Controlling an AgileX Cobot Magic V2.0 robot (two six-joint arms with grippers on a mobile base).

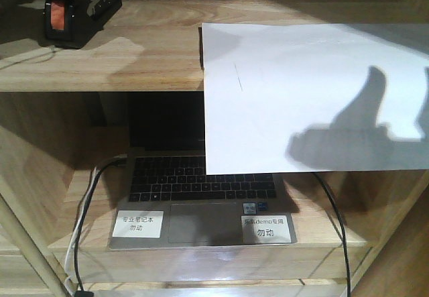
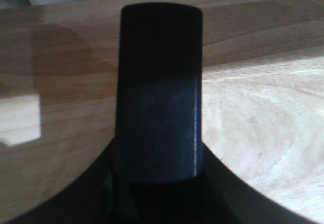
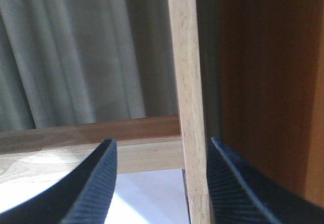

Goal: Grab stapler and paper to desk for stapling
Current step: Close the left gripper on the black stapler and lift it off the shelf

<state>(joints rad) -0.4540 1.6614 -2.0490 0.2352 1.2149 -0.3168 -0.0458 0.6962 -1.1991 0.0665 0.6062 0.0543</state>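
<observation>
The black stapler (image 1: pixel 64 19), with its orange-red patch, sits at the back left of the upper shelf. In the left wrist view the stapler (image 2: pixel 159 92) is a dark bar running out from my left gripper (image 2: pixel 159 188), whose jaws are closed against its sides. The white paper (image 1: pixel 301 96) lies on the same shelf, its front half hanging over the edge. My right gripper (image 3: pixel 159 183) is open in front of the shelf, with a wooden upright (image 3: pixel 190 107) beyond its fingers. The desk is out of view.
An open laptop (image 1: pixel 201 190) with two white labels sits on the lower shelf, partly hidden behind the paper. Cables (image 1: pixel 335 223) run down both sides. A dark brown panel (image 3: pixel 268 82) stands just right of the upright. Grey curtains (image 3: pixel 76 52) hang behind.
</observation>
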